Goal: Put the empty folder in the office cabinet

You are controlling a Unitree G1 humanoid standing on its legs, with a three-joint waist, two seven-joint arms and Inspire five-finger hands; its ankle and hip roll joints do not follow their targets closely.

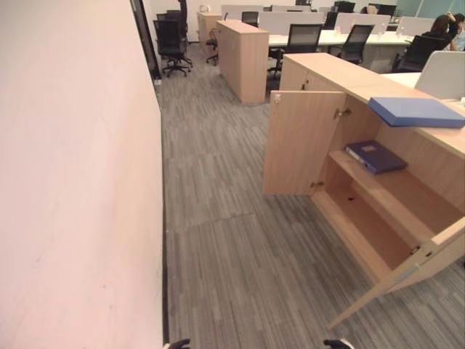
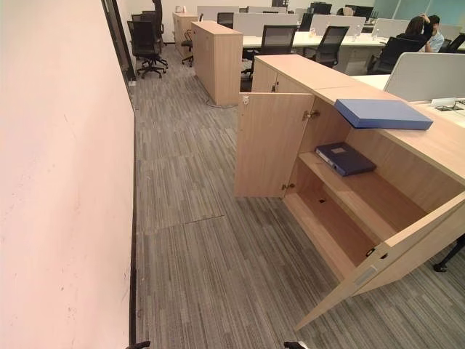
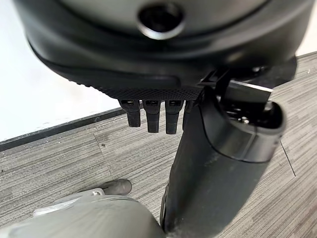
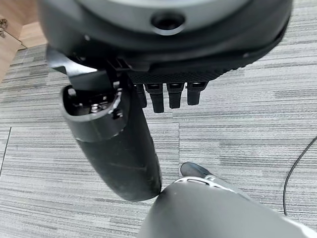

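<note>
Hanging fingers (image 3: 151,116) hiding carpet (image 3: 59,163)

My right hand (image 4: 148,94) hangs over the grey striped carpet floor (image 4: 237,134), its fingers (image 4: 176,94) relaxed and straight, thumb (image 4: 111,144) extended, holding nothing. A corner of light wooden cabinet (image 4: 12,39) shows at the edge.

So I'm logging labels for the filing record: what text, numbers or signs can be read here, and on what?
None can be read.
Dark blue folder on the cabinet's upper shelf: a pale label patch, too small to read.
Light blue folder on the cabinet top: no print visible.
</note>
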